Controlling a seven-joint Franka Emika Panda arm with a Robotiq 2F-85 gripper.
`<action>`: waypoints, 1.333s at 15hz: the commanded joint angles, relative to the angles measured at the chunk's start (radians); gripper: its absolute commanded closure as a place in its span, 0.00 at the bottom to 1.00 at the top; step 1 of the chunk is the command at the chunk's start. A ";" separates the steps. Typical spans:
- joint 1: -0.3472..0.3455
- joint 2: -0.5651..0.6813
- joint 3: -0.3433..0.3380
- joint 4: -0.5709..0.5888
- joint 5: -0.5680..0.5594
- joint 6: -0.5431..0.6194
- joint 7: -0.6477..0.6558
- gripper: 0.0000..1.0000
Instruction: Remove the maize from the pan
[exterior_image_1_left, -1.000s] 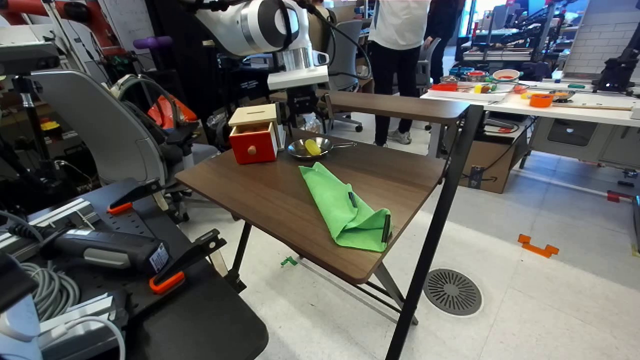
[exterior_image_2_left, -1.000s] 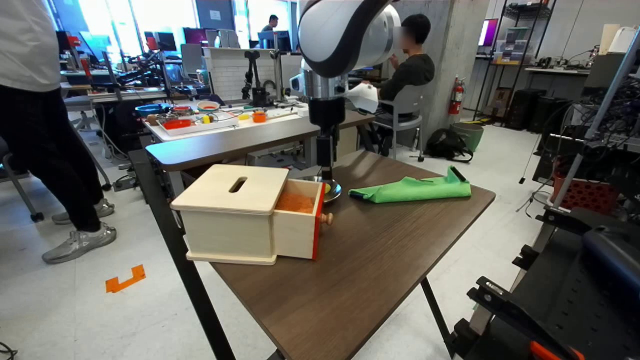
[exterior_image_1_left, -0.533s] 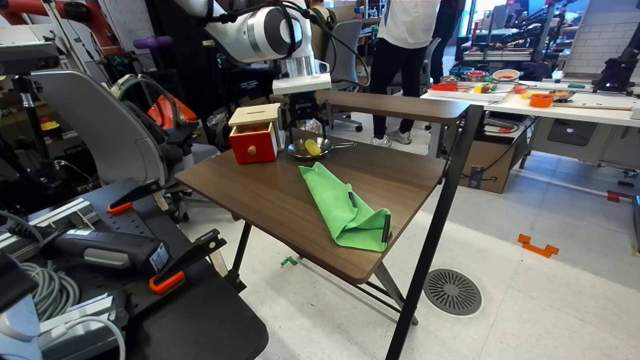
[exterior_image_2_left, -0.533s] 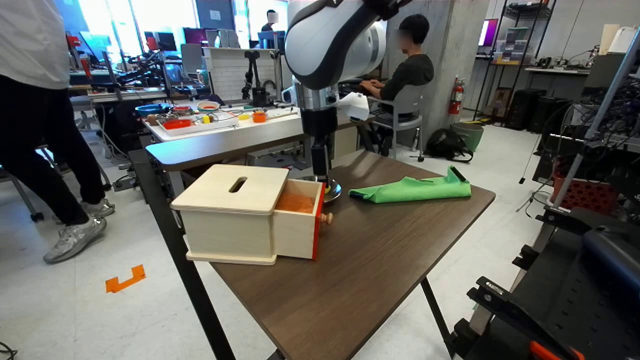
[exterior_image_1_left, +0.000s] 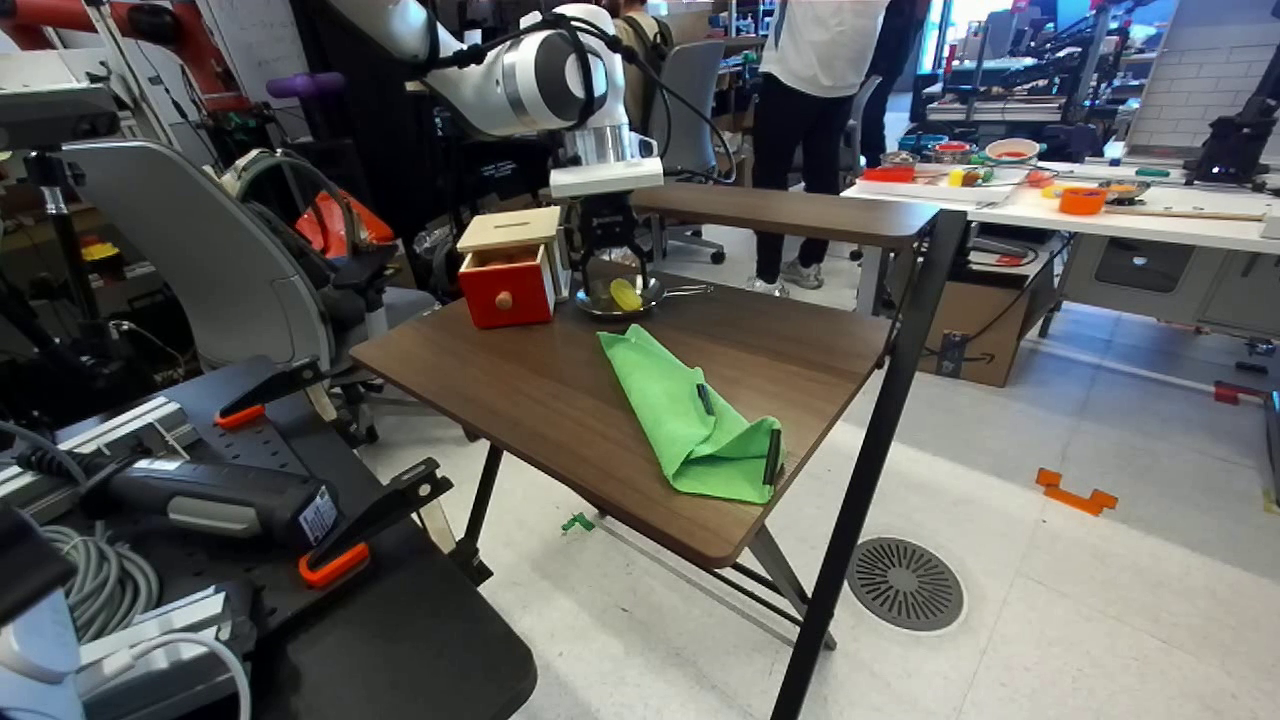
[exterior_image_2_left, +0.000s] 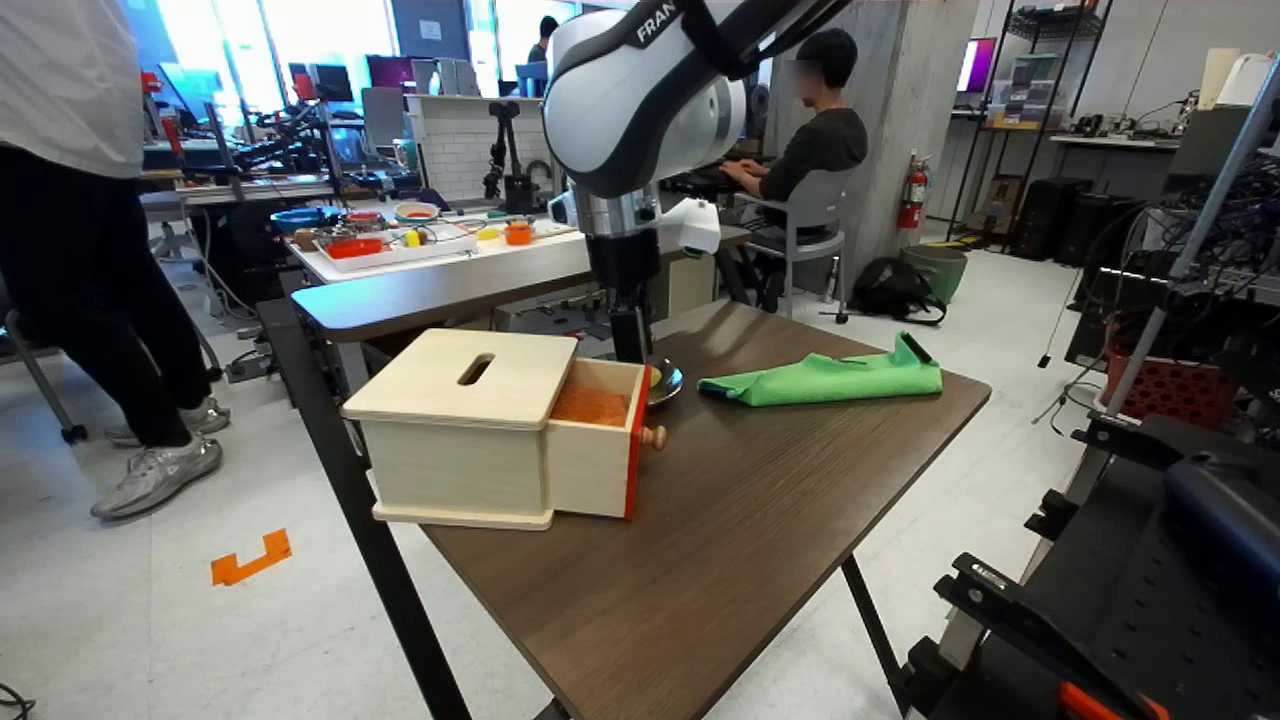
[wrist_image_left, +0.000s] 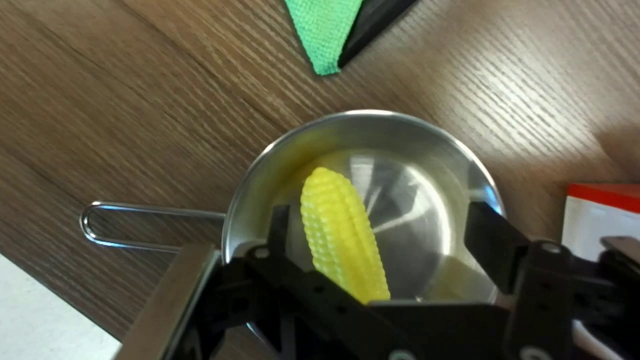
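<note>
— Right now, your claw (wrist_image_left: 380, 230)?
— Spread wide, gripping nothing; my fingers (wrist_image_left: 492, 240) straddle the toy corn cob (wrist_image_left: 345, 235), which lies in the round metal pan (wrist_image_left: 415, 250); whether they touch the pan, I cannot tell.
— How to take it cleanly?
— I'd slide handle-side first to centre it, for it sits nearer the finger by the wire handle (wrist_image_left: 155, 209); then a slight wrist turn to square up, an even squeeze, and straight up, clear of the pan.
— And it points where?
— In the wrist view its long axis runs steeply, rounded end roughly toward the green cloth (wrist_image_left: 325, 30) and leaning handle-side; the other end hides behind my claw; closing should pinch it across the width, which I judge right.
— Beyond that?
— The wooden box (exterior_image_2_left: 455, 440), just beside the pan, its red-fronted drawer (exterior_image_2_left: 592, 470) part-way out; all on the brown table (exterior_image_1_left: 500, 370); farther off, a standing person (exterior_image_1_left: 812, 140) and a white worktop (exterior_image_1_left: 1180, 228) with an orange bowl (exterior_image_1_left: 1082, 203).
</note>
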 joint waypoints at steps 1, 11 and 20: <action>0.015 0.058 -0.002 0.112 -0.009 -0.063 -0.021 0.42; 0.008 0.107 -0.009 0.190 0.001 -0.126 -0.026 0.95; -0.039 0.029 0.015 0.176 0.036 -0.170 -0.018 0.94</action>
